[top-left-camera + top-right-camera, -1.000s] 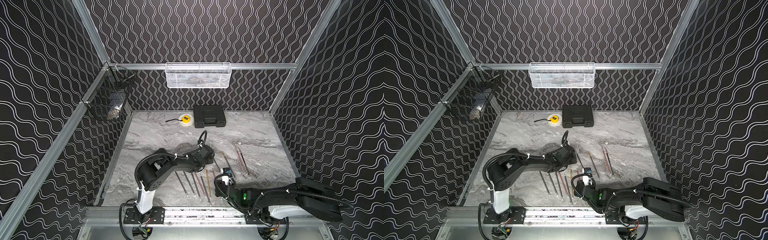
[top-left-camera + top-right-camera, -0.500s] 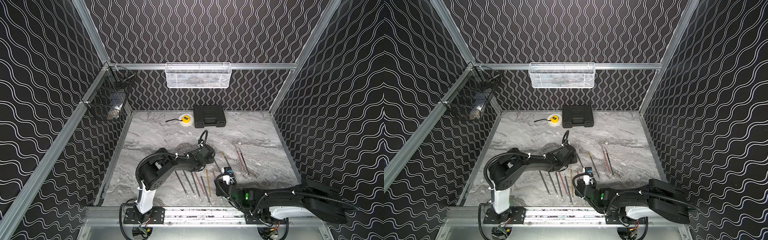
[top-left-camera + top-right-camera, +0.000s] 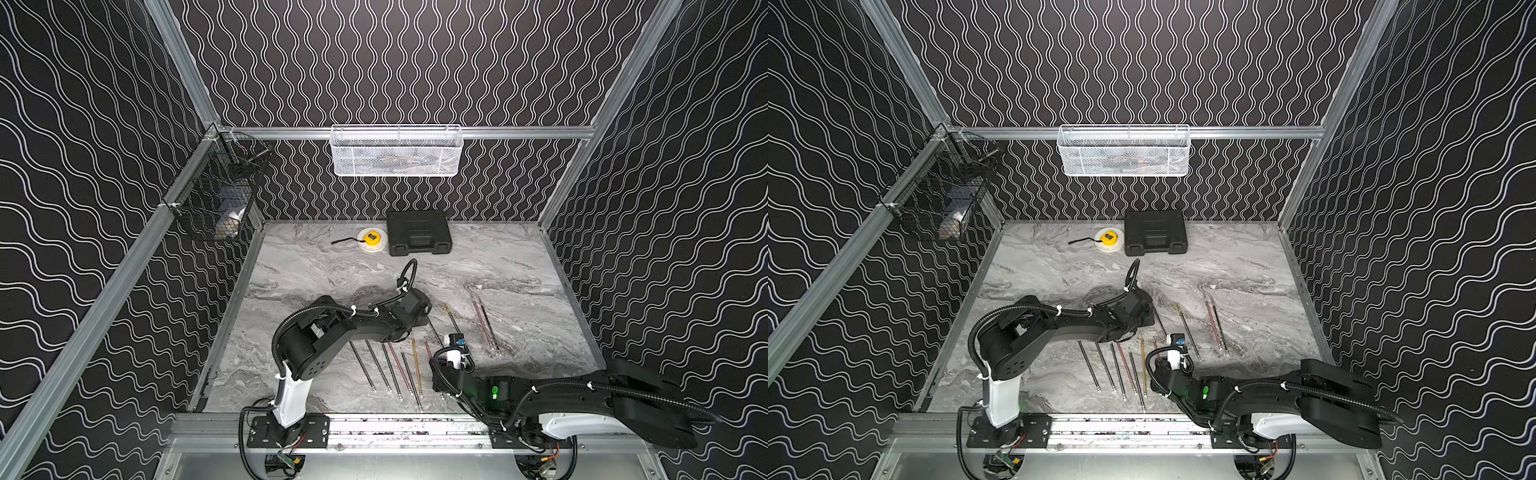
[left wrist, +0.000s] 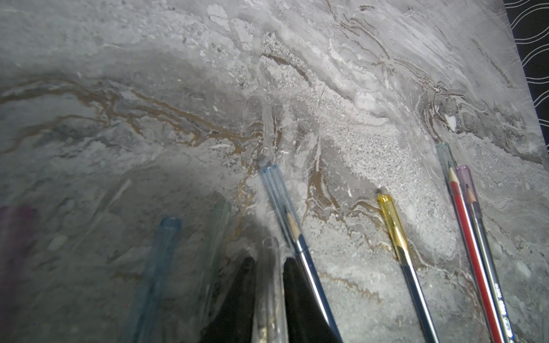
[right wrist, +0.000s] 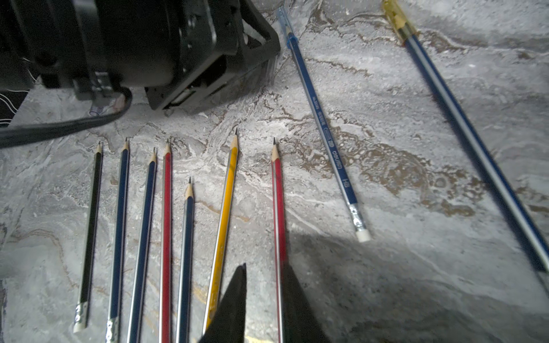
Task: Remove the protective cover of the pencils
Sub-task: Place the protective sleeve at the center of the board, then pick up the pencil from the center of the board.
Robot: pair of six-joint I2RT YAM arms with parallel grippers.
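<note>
Seven bare pencils (image 5: 166,237) lay side by side on the near middle of the surface (image 3: 498,257), tips pointing far. The right end effector (image 5: 265,265) sat low over the near end of that row, its jaws a little apart and wider than a pencil. The rightmost red pencil (image 5: 277,208) ran through the gap close against one finger, and we saw nothing clamped.

The left end effector (image 4: 269,259) was low at the far end of the row. Its fingers were narrowly apart with a clear cover (image 4: 269,291) lying between them, and we could not tell whether they pinched it or only flanked it. A loose blue cover (image 4: 166,252) and a loose purplish cover (image 4: 15,237) lay blurred on the surface near it.

Right of the row we counted four capped pencils. One wore a blue cover (image 4: 274,193) and one a yellow cover (image 4: 392,222). Farther right, a red and a dark pencil lay touching, one with a greenish cover (image 4: 444,157) and one with a purple cover (image 4: 465,181).
</note>
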